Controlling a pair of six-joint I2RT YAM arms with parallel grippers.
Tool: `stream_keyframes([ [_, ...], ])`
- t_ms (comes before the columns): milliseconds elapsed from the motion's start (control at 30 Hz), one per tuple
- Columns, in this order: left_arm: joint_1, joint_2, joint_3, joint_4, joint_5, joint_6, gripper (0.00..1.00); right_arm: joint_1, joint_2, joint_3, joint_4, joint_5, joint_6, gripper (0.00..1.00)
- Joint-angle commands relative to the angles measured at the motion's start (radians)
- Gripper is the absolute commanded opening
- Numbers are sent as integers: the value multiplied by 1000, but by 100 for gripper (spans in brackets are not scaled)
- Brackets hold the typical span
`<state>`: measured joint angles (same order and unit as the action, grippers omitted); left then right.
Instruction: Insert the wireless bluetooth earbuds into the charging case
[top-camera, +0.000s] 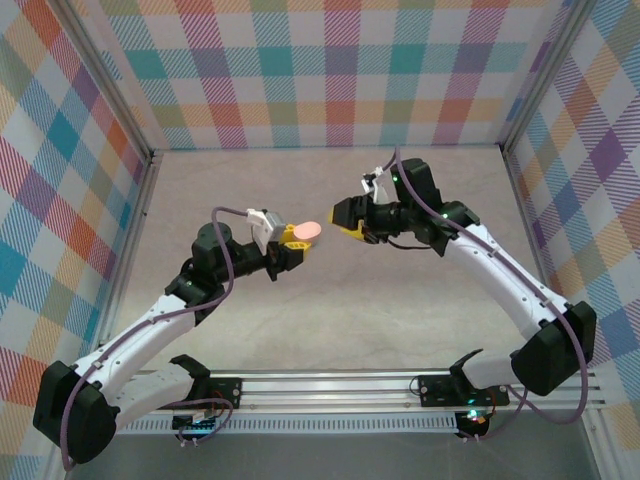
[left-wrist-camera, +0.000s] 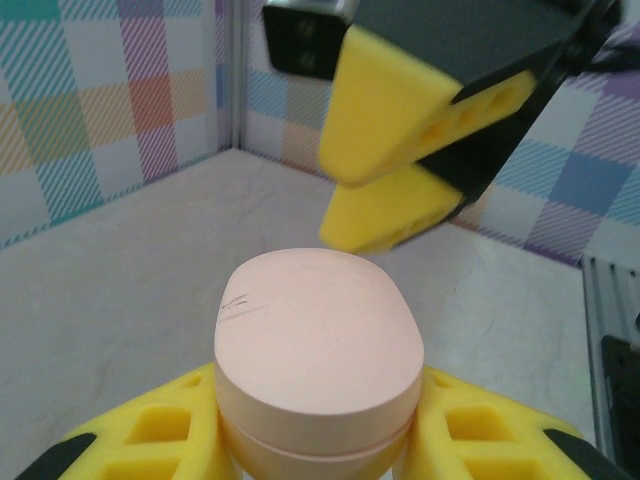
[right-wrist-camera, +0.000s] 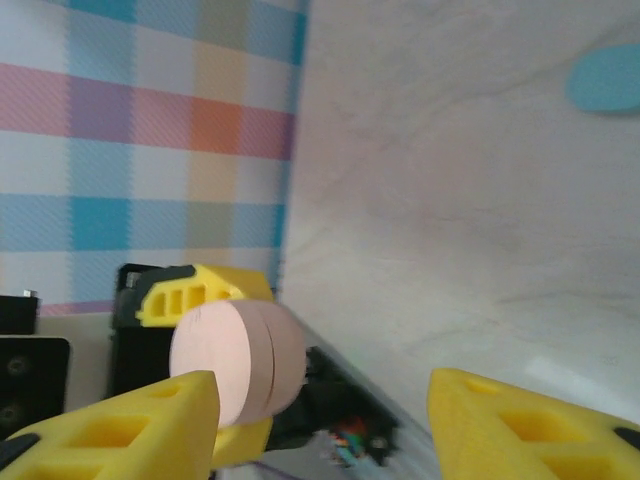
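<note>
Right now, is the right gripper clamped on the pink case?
No: the right gripper stands part open, short of the pink case, which the left gripper pinches between its yellow fingers.

I count two arms from here, the left arm (top-camera: 150, 330) and the right arm (top-camera: 500, 278). There are two grippers, one per arm: the left gripper (top-camera: 299, 239) and the right gripper (top-camera: 346, 221). Each gripper has two yellow fingers (right-wrist-camera: 120, 425), so four fingers in all. Two purple cables (top-camera: 231, 270) are in view, one along each arm. There is one pink disc-shaped case (left-wrist-camera: 318, 350). On my right wrist feed there is one light blue rounded thing (right-wrist-camera: 608, 78), cut by the edge, and I cannot tell whether it is a case or a bud. There are three plaid walls (top-camera: 340, 70) and one table (top-camera: 330, 320).
</note>
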<state>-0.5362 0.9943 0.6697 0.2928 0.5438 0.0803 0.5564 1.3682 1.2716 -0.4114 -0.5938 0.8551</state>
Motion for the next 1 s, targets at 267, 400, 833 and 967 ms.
stream_keyframes([
  [267, -8, 39, 102, 156, 88, -123, 2, 2, 56, -44, 453, -307, 286, 60],
  [400, -8, 41, 101, 172, 84, -135, 2, 2, 72, -68, 548, -357, 372, 56],
  [833, -8, 87, 137, 150, 78, -137, 3, 2, 84, -92, 644, -426, 450, 43],
  [967, -8, 98, 140, 144, 67, -134, 5, 4, 83, -97, 650, -440, 455, 42],
])
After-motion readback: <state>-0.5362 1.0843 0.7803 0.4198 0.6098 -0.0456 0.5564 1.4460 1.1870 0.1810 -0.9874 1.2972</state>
